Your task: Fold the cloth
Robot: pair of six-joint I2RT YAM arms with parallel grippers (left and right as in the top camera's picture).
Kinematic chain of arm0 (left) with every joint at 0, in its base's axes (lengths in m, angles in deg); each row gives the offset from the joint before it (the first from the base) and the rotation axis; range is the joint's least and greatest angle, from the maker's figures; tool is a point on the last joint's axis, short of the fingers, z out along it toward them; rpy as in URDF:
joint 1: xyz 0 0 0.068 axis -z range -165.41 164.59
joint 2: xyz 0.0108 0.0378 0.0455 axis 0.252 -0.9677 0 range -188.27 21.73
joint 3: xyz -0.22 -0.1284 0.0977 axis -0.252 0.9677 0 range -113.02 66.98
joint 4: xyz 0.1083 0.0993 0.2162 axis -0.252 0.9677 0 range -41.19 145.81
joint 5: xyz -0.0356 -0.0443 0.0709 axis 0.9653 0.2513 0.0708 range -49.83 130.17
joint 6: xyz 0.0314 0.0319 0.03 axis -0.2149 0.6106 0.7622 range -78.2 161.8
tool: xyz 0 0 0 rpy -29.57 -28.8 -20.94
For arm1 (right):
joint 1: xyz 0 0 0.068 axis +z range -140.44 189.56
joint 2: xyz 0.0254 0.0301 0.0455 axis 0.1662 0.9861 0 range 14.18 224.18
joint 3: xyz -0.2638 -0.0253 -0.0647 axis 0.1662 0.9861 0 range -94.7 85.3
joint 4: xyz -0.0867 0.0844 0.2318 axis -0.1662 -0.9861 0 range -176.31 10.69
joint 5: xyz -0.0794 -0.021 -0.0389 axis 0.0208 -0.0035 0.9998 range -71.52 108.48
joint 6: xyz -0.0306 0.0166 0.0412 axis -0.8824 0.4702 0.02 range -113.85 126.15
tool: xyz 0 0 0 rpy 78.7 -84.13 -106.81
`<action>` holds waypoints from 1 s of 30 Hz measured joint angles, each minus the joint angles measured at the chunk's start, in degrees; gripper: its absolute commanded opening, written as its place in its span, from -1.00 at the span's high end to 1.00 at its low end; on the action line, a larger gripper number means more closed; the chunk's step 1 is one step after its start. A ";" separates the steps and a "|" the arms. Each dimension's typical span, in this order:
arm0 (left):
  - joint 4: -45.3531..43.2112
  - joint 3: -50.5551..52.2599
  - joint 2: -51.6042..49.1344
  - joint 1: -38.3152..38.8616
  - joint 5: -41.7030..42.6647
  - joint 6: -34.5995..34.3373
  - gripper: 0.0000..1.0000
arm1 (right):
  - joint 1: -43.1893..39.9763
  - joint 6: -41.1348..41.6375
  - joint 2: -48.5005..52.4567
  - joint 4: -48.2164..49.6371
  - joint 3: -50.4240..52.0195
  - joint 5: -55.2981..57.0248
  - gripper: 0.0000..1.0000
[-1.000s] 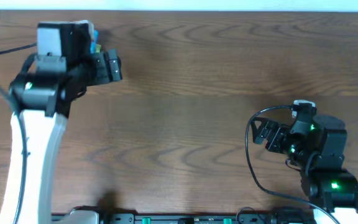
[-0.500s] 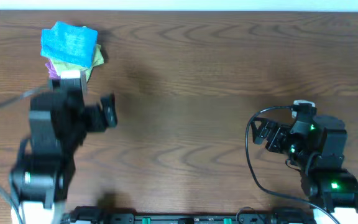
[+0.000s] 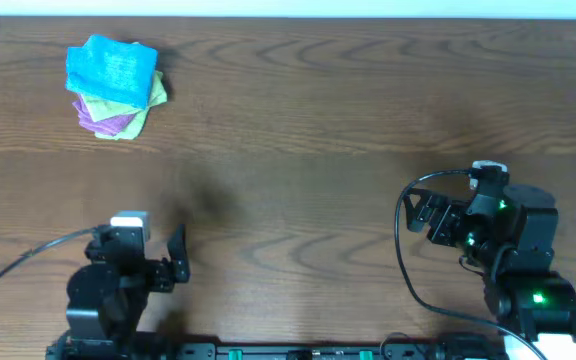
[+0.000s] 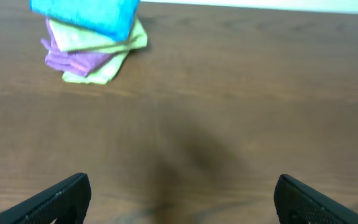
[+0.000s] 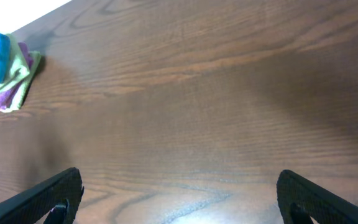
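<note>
Cloth folded on the pile, both arms empty and well clear of it

Overhead: the cloth (image 3: 113, 68) lies as a compact blue pad on top of a pile, over a light green cloth (image 3: 157, 92) and a purple cloth (image 3: 94, 116); the left gripper (image 3: 175, 259) sits well apart from the pile towards the near side, the right gripper (image 3: 424, 214) further off across the table (image 3: 318, 120), both with jaws wide and holding nothing. By my reading the fold is done, and the next move calls for nothing more than a check that the edges lie square. Left wrist: the fingers (image 4: 61, 198) are spread wide over bare wood, and the top edge of the frame cuts off the cloth, so its far side is hidden. Right wrist: the pile is small and cropped at the left edge, so I cannot count the layers.
</note>
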 measured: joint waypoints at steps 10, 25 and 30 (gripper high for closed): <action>0.15 10.12 8.28 0.00 -5.95 0.87 -0.91 | 0.00 0.02 0.00 0.02 0.02 0.00 -0.99; 0.70 14.95 12.61 0.00 -7.82 3.56 -0.90 | 0.00 0.02 0.00 0.02 0.02 0.00 -0.98; 0.68 15.93 12.66 -0.94 -8.20 3.56 -0.90 | 0.00 0.00 0.00 0.02 0.02 0.00 -0.99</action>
